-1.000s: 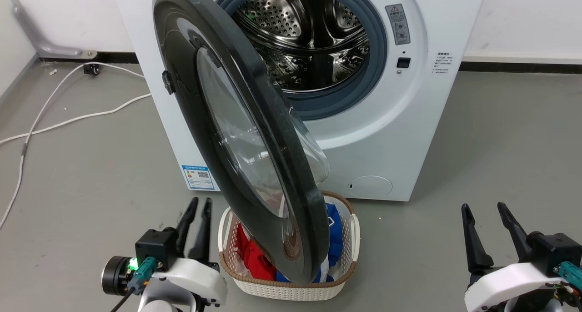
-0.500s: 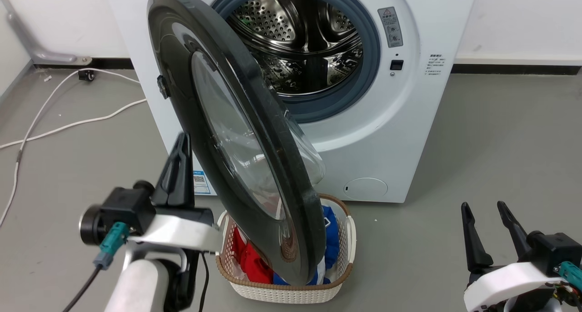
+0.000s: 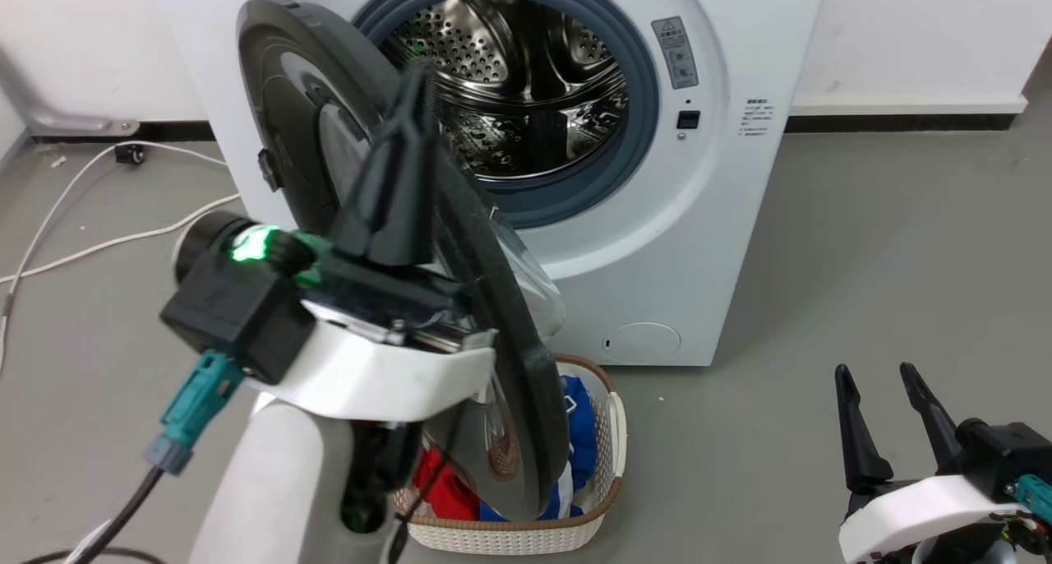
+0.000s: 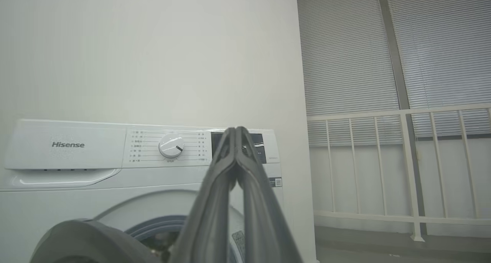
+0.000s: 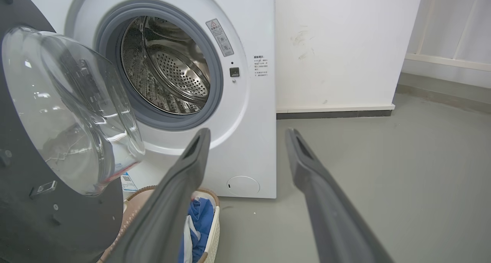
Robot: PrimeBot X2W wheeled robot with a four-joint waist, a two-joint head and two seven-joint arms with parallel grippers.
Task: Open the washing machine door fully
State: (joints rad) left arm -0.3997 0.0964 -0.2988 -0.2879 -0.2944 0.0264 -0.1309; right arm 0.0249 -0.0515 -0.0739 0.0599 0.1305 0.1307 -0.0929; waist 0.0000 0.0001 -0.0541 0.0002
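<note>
- Closest in, at the lower right, the right end effector (image 3: pixel 874 372) (image 5: pixel 248 132) sits low over the grey floor (image 3: pixel 863 243). Its two fingers are spread wide with nothing between them.
- The left end effector (image 3: pixel 417 87) (image 4: pixel 236 132) is up high on its pale forearm, fingers pressed together tip to tip and holding nothing. From the head camera it stands in front of the door's upper half, and I cannot tell whether it touches the rim.
- A white woven basket (image 3: pixel 509 535) (image 5: pixel 213 232) stands on the floor right in front of the washer, with red and blue clothes (image 3: pixel 579 432) in it.
- The door (image 3: pixel 514 334) (image 5: pixel 69 109) (image 4: pixel 73 240) hangs partway open, hinged on the washer's left and turned roughly edge-on to the robot. Its lower rim is over the basket and its clear bowl bulges toward the right.
- Behind it the washer (image 3: pixel 723 219) (image 5: pixel 253 148) shows its open mouth and shiny drum (image 3: pixel 509 95) (image 5: pixel 172 75).
- From the left wrist, the closed fingertips line up with the control panel, just right of the dial (image 4: pixel 170 145).
- Farthest back, a white cable (image 3: pixel 123 240) trails across the floor on the left, near the wall (image 3: pixel 904 30).
</note>
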